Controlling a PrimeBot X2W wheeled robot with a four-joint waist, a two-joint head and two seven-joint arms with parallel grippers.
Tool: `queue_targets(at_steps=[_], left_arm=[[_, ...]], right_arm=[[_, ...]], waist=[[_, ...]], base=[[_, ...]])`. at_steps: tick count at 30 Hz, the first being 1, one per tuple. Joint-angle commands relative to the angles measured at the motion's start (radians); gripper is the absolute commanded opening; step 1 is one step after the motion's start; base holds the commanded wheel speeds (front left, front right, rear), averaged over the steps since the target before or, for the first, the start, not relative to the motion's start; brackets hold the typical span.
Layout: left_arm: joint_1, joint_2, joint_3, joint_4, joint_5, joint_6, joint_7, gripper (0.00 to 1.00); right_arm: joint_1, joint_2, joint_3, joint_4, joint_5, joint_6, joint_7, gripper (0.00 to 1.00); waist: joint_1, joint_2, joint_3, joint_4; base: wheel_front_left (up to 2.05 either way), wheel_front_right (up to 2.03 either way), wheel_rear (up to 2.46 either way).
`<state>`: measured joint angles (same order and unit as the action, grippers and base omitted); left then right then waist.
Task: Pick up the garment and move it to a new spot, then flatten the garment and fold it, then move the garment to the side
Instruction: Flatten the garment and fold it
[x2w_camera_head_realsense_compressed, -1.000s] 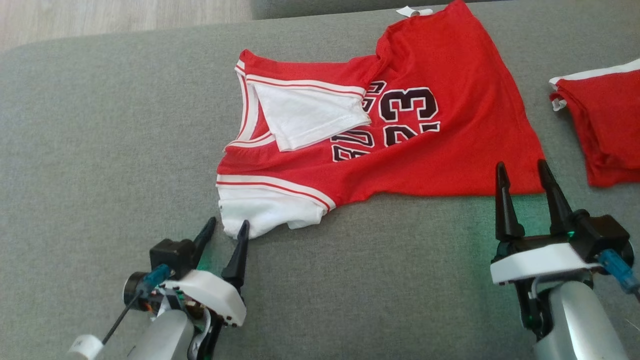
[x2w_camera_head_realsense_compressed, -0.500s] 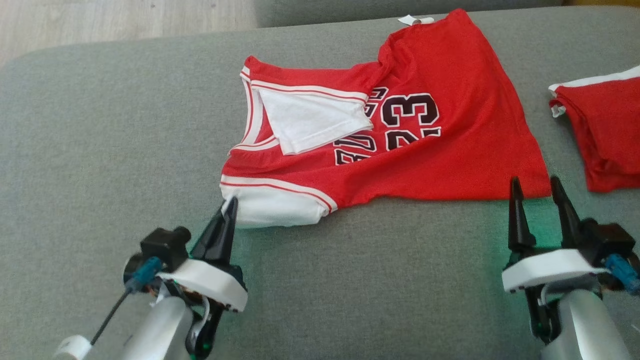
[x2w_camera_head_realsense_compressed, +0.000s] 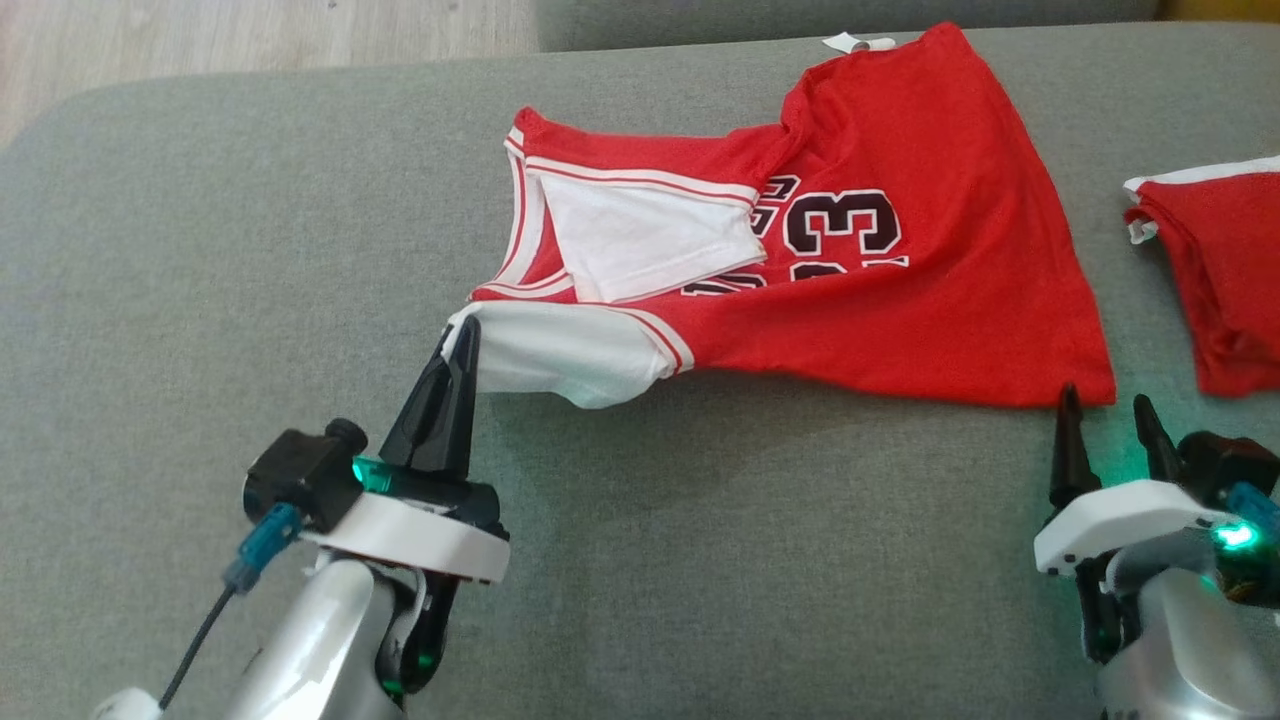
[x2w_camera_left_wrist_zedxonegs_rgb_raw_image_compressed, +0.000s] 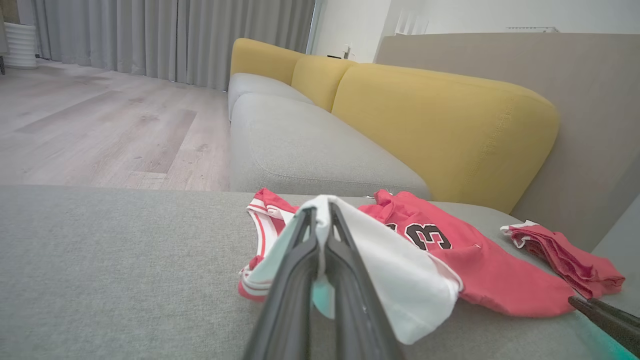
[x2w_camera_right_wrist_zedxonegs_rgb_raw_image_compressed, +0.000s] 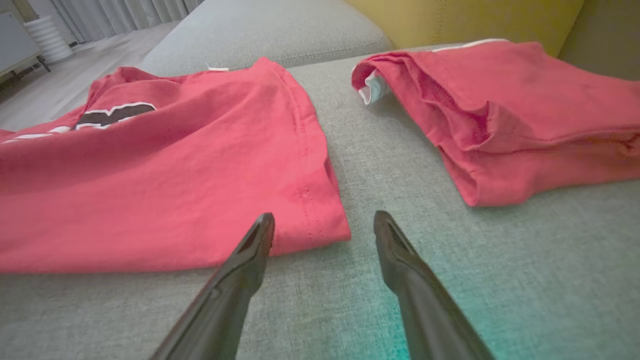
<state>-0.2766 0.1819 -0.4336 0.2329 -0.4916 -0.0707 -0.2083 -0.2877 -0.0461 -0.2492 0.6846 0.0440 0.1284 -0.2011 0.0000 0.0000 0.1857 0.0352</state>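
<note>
Pinching the white sleeve (x2w_camera_head_realsense_compressed: 560, 350) of the red shirt (x2w_camera_head_realsense_compressed: 900, 300), the left gripper (x2w_camera_head_realsense_compressed: 465, 328) presses its two dark fingers together on the cloth and holds the sleeve's end raised off the grey sofa cushion (x2w_camera_head_realsense_compressed: 250, 250). The rest of the shirt lies spread on the cushion, number side up, with the other sleeve folded across the chest. The right gripper (x2w_camera_head_realsense_compressed: 1105, 398) sits at the shirt's near right corner, fingers spread apart and holding nothing. A folded red garment (x2w_camera_head_realsense_compressed: 1225, 290) lies apart to the right.
</note>
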Motion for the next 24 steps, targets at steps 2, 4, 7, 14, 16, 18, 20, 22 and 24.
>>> queue_targets(at_steps=[2, 4, 7, 14, 16, 18, 20, 22, 24], left_arm=[[-0.014, 0.022, 0.029, -0.045, 0.010, 0.006, -0.006, 0.00], [-0.012, 0.023, 0.025, -0.054, 0.011, 0.007, -0.005, 0.00], [-0.011, 0.024, 0.018, -0.062, 0.012, 0.007, -0.002, 0.00], [-0.011, 0.026, 0.009, -0.068, 0.013, 0.012, 0.000, 0.00], [-0.008, 0.028, 0.012, -0.061, 0.011, 0.019, 0.004, 0.00], [-0.003, 0.030, 0.018, -0.054, 0.005, 0.027, 0.007, 0.00], [0.001, 0.033, 0.025, -0.049, -0.004, 0.030, 0.011, 0.00], [0.003, 0.037, 0.035, -0.050, -0.017, 0.031, 0.015, 0.00], [0.001, 0.039, 0.048, -0.061, -0.038, 0.028, 0.020, 0.00]], right_arm=[[-0.052, -0.004, 0.001, 0.021, -0.016, 0.002, -0.011, 1.00], [-0.078, -0.004, -0.016, 0.066, -0.028, 0.002, -0.014, 1.00], [-0.114, -0.004, -0.031, 0.134, -0.041, 0.002, -0.020, 1.00], [-0.172, -0.004, -0.035, 0.271, -0.063, 0.002, -0.035, 0.00], [-0.184, -0.004, -0.029, 0.295, -0.057, 0.002, -0.043, 0.00], [-0.197, -0.004, -0.017, 0.305, -0.034, 0.002, -0.051, 0.00], [-0.210, -0.004, 0.014, 0.296, 0.008, 0.002, -0.057, 0.00], [-0.219, -0.004, 0.059, 0.253, 0.059, 0.002, -0.060, 0.00], [-0.217, -0.004, 0.113, 0.167, 0.118, 0.002, -0.060, 0.00]], waist=[[0.0000, 0.0000, 0.004, 0.003], [0.0000, 0.0000, 0.008, 0.005], [0.0000, 0.0000, 0.013, 0.009], [0.0000, 0.0000, 0.013, 0.015], [0.0000, 0.0000, 0.007, 0.013], [0.0000, 0.0000, -0.003, 0.008], [0.0000, 0.0000, -0.015, 0.001], [0.0000, 0.0000, -0.029, -0.008], [0.0000, 0.0000, -0.041, -0.018]], base=[[0.00, 0.00, 0.00], [0.00, 0.00, 0.00], [0.00, 0.00, 0.00], [0.00, 0.00, 0.00], [0.00, 0.00, 0.00], [0.00, 0.00, 0.00], [0.00, 0.00, 0.00], [0.00, 0.00, 0.00], [0.00, 0.00, 0.00]])
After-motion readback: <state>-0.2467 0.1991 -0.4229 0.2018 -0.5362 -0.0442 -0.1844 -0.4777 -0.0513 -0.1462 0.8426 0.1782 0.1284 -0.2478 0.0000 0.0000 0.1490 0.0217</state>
